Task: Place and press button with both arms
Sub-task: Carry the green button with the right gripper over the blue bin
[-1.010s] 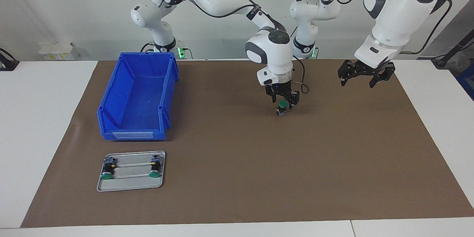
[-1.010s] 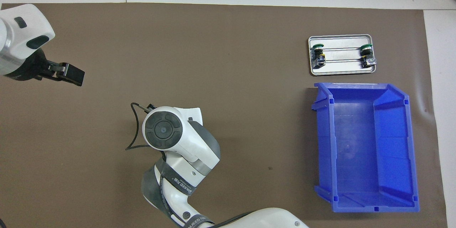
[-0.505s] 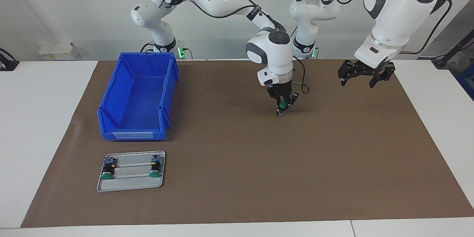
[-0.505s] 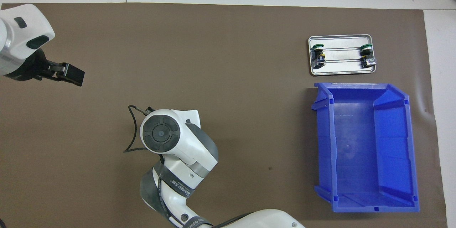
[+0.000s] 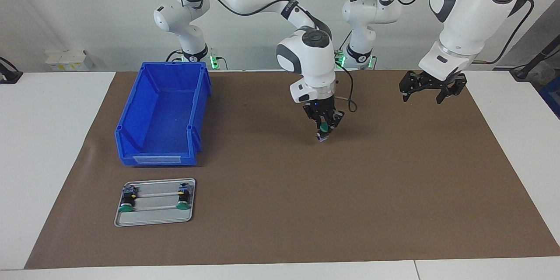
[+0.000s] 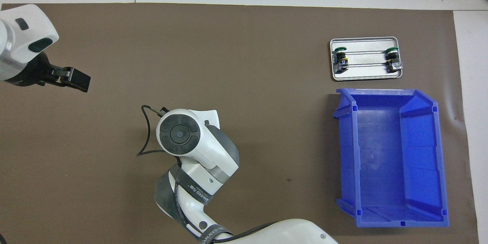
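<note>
The button (image 5: 323, 129) is a small push-button switch with a round flat green cap on a stubby black body. It hangs tilted, cap turned toward the camera of the facing view, gripped between the fingers (image 5: 318, 123) of the right gripper (image 5: 323, 127) just above the brown mat (image 5: 306, 192) near the middle of the surface. In the overhead view the arm's wrist hides it.

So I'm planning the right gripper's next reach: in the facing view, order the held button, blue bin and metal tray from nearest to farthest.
1. Button, held in the right gripper.
2. Blue bin, toward the right arm's end.
3. Metal tray, at that end, farther from the robots.
</note>
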Robot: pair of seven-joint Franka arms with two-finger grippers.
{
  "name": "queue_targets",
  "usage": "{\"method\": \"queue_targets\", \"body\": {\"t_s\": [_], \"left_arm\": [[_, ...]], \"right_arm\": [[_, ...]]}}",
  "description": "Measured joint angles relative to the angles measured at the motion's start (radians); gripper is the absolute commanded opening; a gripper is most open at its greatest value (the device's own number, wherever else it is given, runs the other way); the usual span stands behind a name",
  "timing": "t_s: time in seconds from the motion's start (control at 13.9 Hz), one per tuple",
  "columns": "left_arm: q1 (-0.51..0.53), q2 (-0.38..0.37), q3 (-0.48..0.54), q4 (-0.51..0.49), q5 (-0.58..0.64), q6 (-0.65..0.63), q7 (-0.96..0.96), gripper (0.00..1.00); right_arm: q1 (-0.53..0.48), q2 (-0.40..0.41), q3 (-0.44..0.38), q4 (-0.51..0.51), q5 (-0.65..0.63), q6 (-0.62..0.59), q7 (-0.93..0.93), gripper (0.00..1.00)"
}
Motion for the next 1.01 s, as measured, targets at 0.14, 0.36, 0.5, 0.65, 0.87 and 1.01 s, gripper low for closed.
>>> {"method": "queue_targets", "body": {"t_s": [0.14,0.36,0.5,0.65,0.87,1.01], "left_arm": [[0.0,0.0,0.0,0.0,0.0,0.0,0.0,1.0],[0.0,0.0,0.0,0.0,0.0,0.0,0.0,1.0],[0.0,0.0,0.0,0.0,0.0,0.0,0.0,1.0],[0.0,0.0,0.0,0.0,0.0,0.0,0.0,1.0],[0.0,0.0,0.0,0.0,0.0,0.0,0.0,1.0],[0.0,-0.002,0.0,-0.001,0.0,0.0,0.0,1.0]], "right_arm": [[-0.072,-0.094,-0.001,0.0,0.039,-0.116,-0.128,0.0],[-0.205,-0.209,-0.002,-0.007,0.096,-0.271,-0.368,0.0],[-0.313,-0.274,-0.003,-0.027,0.131,-0.361,-0.558,0.0],[-0.414,-0.329,-0.004,-0.059,0.143,-0.443,-0.739,0.0],[-0.558,-0.381,-0.005,-0.104,0.144,-0.515,-0.993,0.0],[-0.657,-0.401,-0.006,-0.145,0.145,-0.532,-1.179,0.0]]}}
